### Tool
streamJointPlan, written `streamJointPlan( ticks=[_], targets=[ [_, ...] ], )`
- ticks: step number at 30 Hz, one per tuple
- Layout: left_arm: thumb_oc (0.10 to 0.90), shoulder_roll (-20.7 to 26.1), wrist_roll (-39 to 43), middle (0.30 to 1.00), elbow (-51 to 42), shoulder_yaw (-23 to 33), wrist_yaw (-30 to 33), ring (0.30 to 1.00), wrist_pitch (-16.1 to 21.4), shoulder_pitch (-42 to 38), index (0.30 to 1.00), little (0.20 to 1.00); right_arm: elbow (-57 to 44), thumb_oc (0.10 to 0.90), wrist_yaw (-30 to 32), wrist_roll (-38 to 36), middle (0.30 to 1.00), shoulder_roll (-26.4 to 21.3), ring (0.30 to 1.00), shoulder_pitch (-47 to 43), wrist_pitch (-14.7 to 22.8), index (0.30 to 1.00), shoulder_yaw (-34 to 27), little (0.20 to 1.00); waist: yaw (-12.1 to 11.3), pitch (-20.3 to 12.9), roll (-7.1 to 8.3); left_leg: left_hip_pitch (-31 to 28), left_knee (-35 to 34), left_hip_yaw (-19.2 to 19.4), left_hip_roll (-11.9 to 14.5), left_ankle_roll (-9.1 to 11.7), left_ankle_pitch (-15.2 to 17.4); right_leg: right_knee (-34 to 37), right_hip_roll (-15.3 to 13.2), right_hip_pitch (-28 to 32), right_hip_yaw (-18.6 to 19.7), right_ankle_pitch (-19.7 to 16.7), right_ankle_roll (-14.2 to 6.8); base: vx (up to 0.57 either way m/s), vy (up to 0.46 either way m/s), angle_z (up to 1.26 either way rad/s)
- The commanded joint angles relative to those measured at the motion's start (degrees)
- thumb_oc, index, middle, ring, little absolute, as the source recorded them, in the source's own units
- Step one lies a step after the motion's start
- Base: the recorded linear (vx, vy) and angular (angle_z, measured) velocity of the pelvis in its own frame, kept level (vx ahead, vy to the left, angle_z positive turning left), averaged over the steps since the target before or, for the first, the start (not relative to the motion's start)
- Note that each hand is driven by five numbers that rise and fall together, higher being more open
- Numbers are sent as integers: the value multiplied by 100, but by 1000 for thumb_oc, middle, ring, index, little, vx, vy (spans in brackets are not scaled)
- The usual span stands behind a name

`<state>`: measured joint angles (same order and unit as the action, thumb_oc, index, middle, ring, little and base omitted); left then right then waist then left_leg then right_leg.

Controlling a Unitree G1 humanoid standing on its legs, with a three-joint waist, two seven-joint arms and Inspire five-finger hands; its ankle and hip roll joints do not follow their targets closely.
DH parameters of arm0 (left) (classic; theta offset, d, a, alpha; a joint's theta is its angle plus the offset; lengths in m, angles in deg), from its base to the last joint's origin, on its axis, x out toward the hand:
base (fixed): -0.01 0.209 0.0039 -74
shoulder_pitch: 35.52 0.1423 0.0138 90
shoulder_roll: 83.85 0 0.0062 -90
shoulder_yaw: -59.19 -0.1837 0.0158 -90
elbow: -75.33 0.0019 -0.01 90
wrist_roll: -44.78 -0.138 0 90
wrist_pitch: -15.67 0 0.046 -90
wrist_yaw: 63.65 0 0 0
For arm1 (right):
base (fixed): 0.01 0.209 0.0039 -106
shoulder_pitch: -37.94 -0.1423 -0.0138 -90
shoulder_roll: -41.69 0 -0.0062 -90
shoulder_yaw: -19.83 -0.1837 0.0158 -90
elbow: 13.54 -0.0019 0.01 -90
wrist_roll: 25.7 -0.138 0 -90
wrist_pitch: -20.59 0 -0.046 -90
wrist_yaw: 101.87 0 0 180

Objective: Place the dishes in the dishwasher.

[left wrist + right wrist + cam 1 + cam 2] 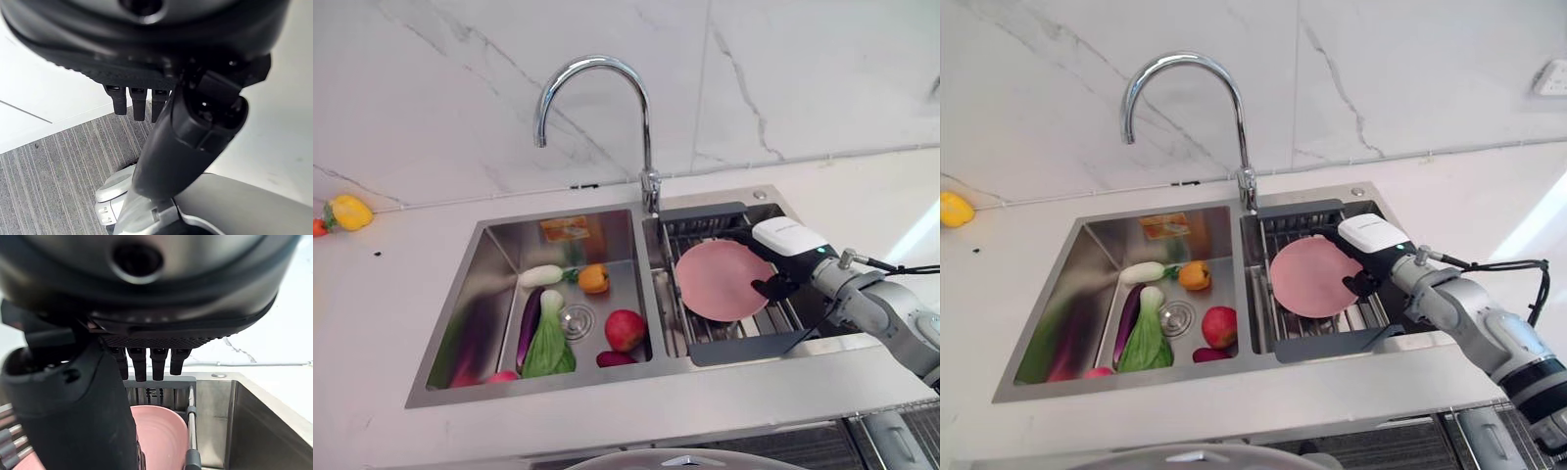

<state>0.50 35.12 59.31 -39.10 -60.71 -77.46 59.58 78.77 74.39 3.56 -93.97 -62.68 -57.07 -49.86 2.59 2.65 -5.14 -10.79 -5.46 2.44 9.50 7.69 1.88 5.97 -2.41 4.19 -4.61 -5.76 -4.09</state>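
Pink plate [720,279] by right hand [781,257]

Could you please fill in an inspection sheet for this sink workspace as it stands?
Surface: white stone counter with a steel double sink; chrome tap behind.
Job's things: round pink plate lies on the dark wire rack in the sink's right-hand bay.
Clutter: left-hand bay holds a red apple, orange pepper, purple aubergine, leafy green vegetable; yellow pepper on the counter.
Hands: right hand at the plate's rim, thumb over it; left hand relaxed over floor.
Cables: black cables along the right arm.
Surroundings: white marble wall.
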Motion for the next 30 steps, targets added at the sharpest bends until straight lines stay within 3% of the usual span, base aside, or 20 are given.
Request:
streamJointPlan(
  ticks=[1,13,25,30],
  targets=[
    [800,-11,21,900,467,-393,-82,900,192,-528,900,900,-57,800,424,47,900,-255,900,-791,70,900,-55,900,-140,-206,295,150,46,23,-140,-217,340,-97,-659,53,-352,761,-585,0,0,0],
    [800,-23,-41,900,489,-297,-152,900,199,-524,900,900,-699,800,358,34,900,-508,900,-137,177,900,-640,900,-57,-220,313,115,46,50,-152,-217,374,-97,-675,75,-350,769,-601,0,0,0],
    [800,-22,-89,900,446,-222,-199,900,189,-632,900,900,-1303,800,324,-87,900,-421,900,610,229,900,-1309,900,71,-201,312,63,46,140,-155,-230,412,-97,-688,61,-254,751,-617,0,0,0],
    [800,-22,-89,900,446,-223,-199,900,189,-632,900,900,-1305,800,323,-87,900,-421,900,616,229,900,-1314,900,69,-201,312,63,46,141,-155,-230,412,-97,-688,60,-254,751,-617,0,0,0]
  ],
)
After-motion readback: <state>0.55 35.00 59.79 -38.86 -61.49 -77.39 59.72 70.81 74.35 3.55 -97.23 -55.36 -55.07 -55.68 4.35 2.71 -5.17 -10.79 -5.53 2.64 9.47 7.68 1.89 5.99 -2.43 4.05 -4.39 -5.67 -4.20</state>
